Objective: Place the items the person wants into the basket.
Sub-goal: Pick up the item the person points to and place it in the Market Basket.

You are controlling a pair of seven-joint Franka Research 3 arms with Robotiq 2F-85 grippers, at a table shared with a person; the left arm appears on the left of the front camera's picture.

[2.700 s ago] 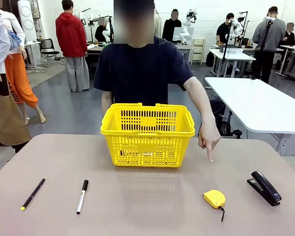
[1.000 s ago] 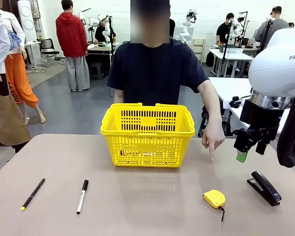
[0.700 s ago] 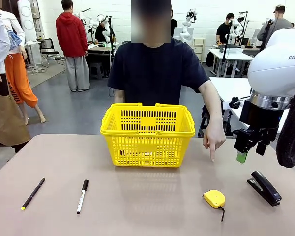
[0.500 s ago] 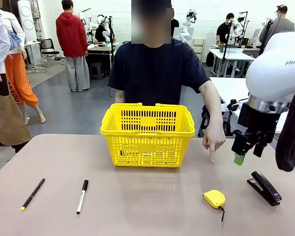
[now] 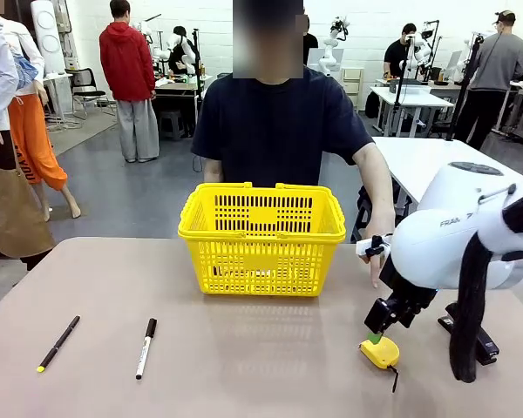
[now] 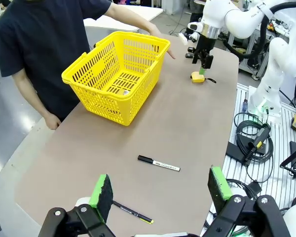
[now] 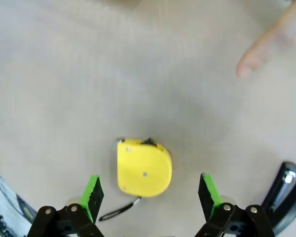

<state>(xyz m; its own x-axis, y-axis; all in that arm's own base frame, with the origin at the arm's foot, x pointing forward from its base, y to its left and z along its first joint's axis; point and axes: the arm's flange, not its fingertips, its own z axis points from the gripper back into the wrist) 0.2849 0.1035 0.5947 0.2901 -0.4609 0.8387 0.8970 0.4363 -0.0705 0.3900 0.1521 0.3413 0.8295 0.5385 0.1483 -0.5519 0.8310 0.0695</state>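
Bent low at the frame's lower right, the right gripper [image 5: 375,332] hangs spread wide just above the tape measure [image 5: 381,352] on the tan table [image 5: 244,366], white workshop desks [image 5: 436,165] behind.

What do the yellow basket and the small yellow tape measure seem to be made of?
Basket: likely moulded plastic, glossy yellow, judging by its slotted mesh walls. Tape measure: probably a hard plastic case, smooth yellow, with two small fastener dots on its face.

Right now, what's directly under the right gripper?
The yellow tape measure lies on the table below the open right gripper, black cord trailing beside it. Whatever its case covers is hidden.
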